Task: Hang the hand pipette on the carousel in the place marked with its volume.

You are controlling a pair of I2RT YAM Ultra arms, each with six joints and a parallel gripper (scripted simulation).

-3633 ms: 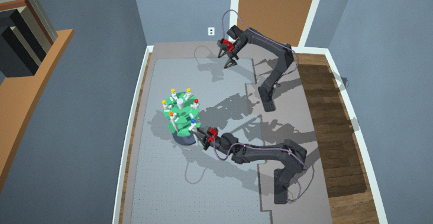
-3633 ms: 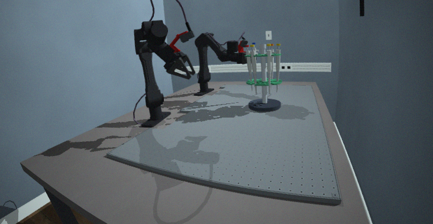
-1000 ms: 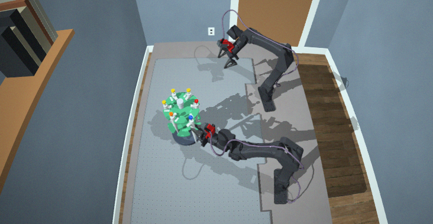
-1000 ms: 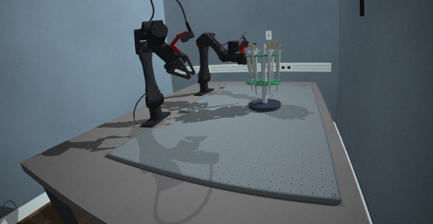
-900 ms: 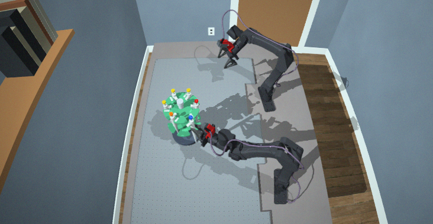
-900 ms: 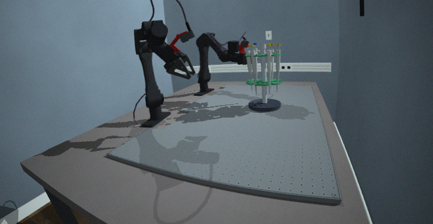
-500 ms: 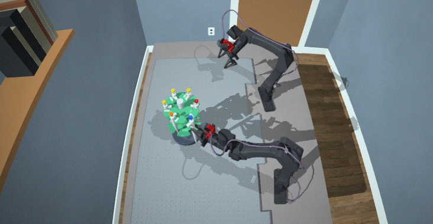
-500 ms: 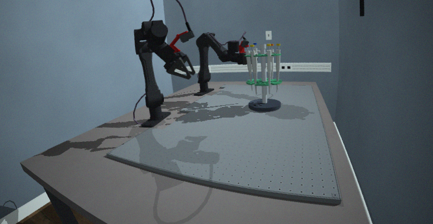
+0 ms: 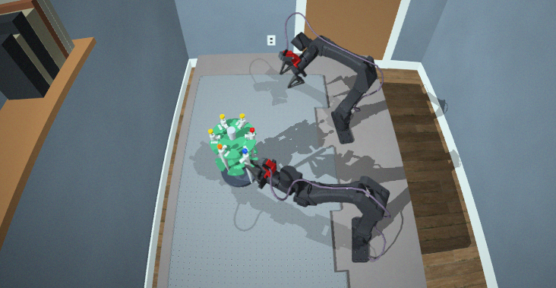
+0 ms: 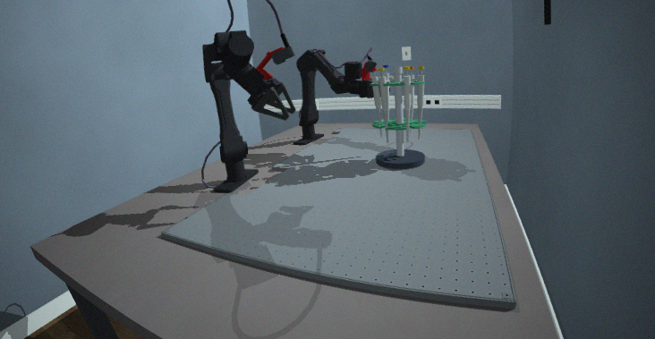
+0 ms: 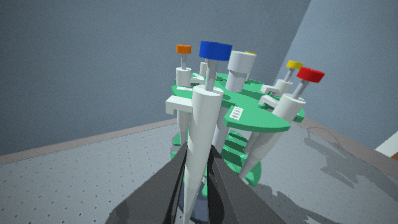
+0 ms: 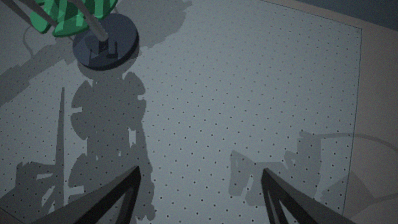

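Top: right pincer (image 9: 284, 80) (image 10: 290, 114) (image 12: 201, 170) clear of carousel (image 9: 232, 153) (image 10: 400, 140) (image 11: 257, 117) (image 12: 120, 37)

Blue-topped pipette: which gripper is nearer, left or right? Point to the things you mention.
Left. The left gripper (image 11: 198, 147) is closed around its body; the right gripper (image 9: 287, 77) (image 10: 290, 113) (image 12: 200, 173) hangs open, well away from it.

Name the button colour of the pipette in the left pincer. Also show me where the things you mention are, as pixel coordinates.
Blue (image 9: 244, 150) (image 10: 385, 66) (image 11: 215, 50), clearest in the left wrist view.

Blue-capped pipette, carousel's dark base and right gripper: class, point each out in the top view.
Blue-capped pipette (image 9: 244, 151): top view, its blue button.
Carousel's dark base (image 9: 230, 180): top view, its rim.
Right gripper (image 9: 288, 78): top view, between its fingertips.
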